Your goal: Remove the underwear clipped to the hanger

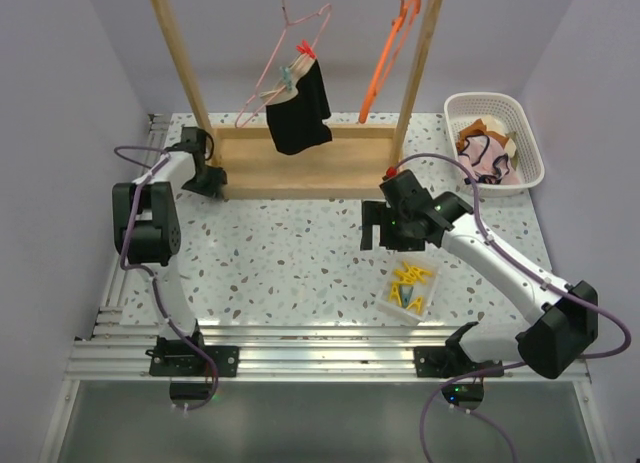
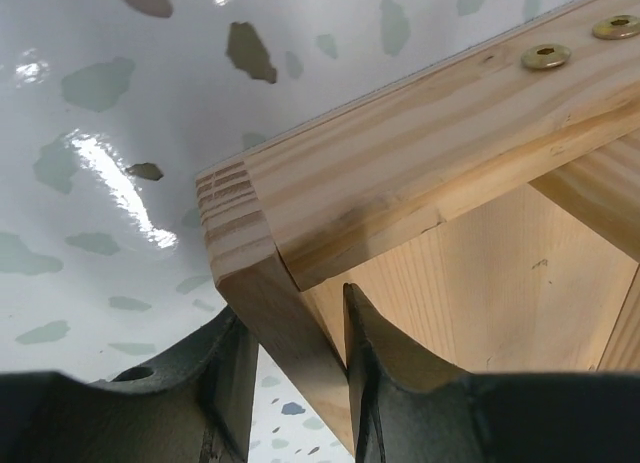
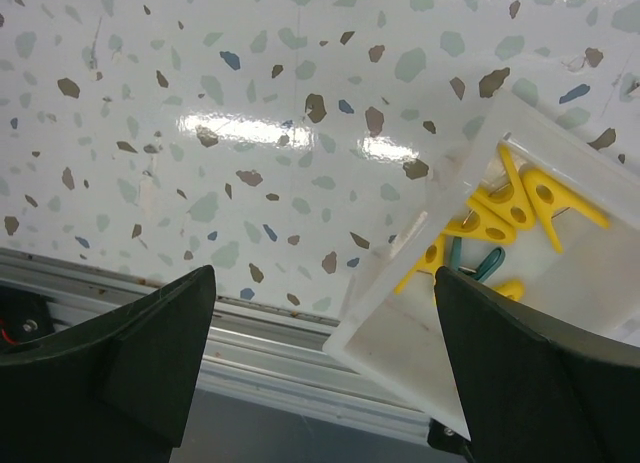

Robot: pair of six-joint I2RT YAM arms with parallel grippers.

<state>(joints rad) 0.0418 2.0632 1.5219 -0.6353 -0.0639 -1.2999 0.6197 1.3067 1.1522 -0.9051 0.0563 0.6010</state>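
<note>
Left hand [image 2: 295, 353], gripping pale wooden rack base [image 2: 420, 153]; open right hand [image 3: 322, 283] is best raised to red plastic clip [image 1: 305, 50] on black fabric underwear [image 1: 298, 113].

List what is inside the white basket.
The white basket holds pale pink underwear with dark trim, a brown cloth and a beige piece. Anything beneath them is covered.

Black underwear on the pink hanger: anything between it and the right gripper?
Nothing visible. The right gripper is open over bare table in front of the rack; the underwear hangs clipped above its base. The orange hanger hangs off to its right.
</note>
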